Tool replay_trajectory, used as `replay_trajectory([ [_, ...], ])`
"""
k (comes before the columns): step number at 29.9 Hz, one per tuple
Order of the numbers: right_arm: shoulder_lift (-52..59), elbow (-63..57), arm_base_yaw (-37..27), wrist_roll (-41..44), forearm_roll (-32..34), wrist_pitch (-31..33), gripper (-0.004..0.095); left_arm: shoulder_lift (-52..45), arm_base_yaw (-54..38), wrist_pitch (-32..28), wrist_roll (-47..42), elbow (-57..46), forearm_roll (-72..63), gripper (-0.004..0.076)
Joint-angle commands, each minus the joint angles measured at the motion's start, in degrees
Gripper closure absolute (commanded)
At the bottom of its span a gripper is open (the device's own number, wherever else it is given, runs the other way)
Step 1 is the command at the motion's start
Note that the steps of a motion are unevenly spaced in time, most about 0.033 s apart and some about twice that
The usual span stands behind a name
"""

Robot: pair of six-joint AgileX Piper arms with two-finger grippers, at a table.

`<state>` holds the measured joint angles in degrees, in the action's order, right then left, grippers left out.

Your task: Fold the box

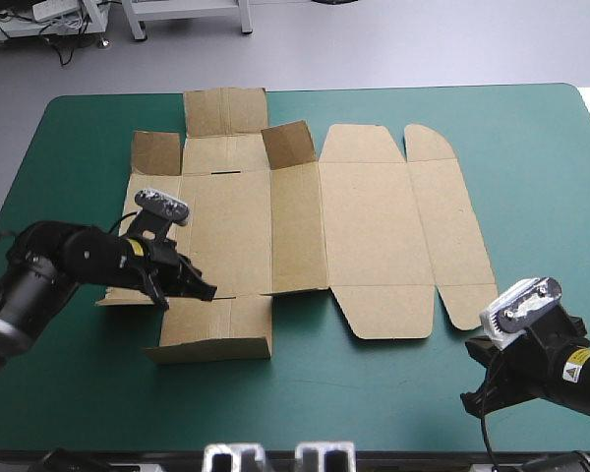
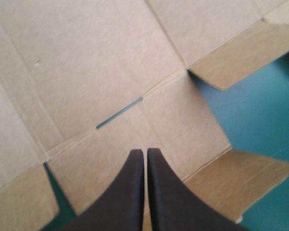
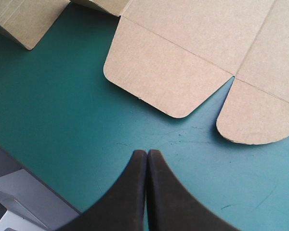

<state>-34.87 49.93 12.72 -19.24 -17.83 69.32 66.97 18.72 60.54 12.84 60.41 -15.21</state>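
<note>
Your box [image 1: 374, 226] lies mostly flat in the middle of the table [image 1: 69, 128]. The left gripper [image 1: 205, 291], clenched empty, is at its near-left flap [image 1: 211, 329]. The right gripper [image 1: 472, 396], also clenched, sits clear. Press shut-fingered and you may skid the sheet or crush a flap.

light: bright, even | shadows: soft, short, beside raised box [image 1: 374, 226] flaps

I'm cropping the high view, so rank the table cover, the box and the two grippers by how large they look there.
1. The table cover, largest.
2. The box.
3. The left gripper and the right gripper: small and alike. The right seems nearer the camera, so they are unranked.
</note>
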Motion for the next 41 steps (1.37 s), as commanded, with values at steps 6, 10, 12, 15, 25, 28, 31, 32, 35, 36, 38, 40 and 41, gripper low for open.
replay_trajectory([
  [6,-0.2,1.3,0.0,-2.3,-2.1,-3.0,0.0932,6.7,-25.7,6.9,17.6,8.7,-27.6,0.071],
  [10,-0.2,1.3,0.0,-2.3,-2.5,-3.3,0.0932,7.2,-37.0,13.0,18.7,8.7,-28.2,0.0704],
  [12,-0.2,1.3,0.0,-2.5,-2.7,-3.9,0.0933,7.3,-41.8,12.4,18.7,8.7,-29.1,0.0673],
  [15,-0.2,1.3,0.0,-2.7,-3.6,-4.3,0.0933,8.3,-47.0,11.2,19.1,8.7,-30.0,0.0587],
  [25,-0.3,1.3,0.0,-5.7,-4.0,-4.3,0.0932,22.0,-49.6,13.9,20.9,8.7,-31.0,0.0278],
  [28,-0.3,1.3,0.0,-6.3,-4.0,-4.3,0.0932,26.0,-49.6,13.9,22.3,8.7,-30.6,0.0278],
  [31,-0.3,1.3,0.0,-6.3,-4.0,-4.1,0.0932,29.7,-49.6,13.9,24.2,8.7,-31.8,0.0278],
  [32,-0.3,1.3,0.0,-6.3,-4.0,-3.8,0.0932,30.4,-49.6,13.9,24.8,8.7,-32.3,0.0278],
  [35,-0.3,1.3,0.0,-6.3,-4.0,-3.4,0.0933,33.4,-49.6,13.9,27.4,8.7,-32.8,0.0278],
  [36,-0.3,1.3,0.0,-5.9,-4.0,-3.3,0.0933,34.1,-49.6,13.9,28.1,8.7,-32.7,0.0278],
  [38,-0.3,1.3,0.0,-5.2,-4.0,-3.2,0.0932,35.6,-49.6,13.9,28.7,8.9,-32.1,0.0278],
  [40,-0.3,1.3,0.0,-5.1,-4.0,-3.0,0.0933,37.1,-49.6,13.9,29.2,8.8,-31.7,0.0278],
  [41,-0.3,1.3,0.0,-5.1,-4.0,-2.7,0.0933,37.8,-49.6,13.9,29.6,8.8,-31.7,0.0278],
])
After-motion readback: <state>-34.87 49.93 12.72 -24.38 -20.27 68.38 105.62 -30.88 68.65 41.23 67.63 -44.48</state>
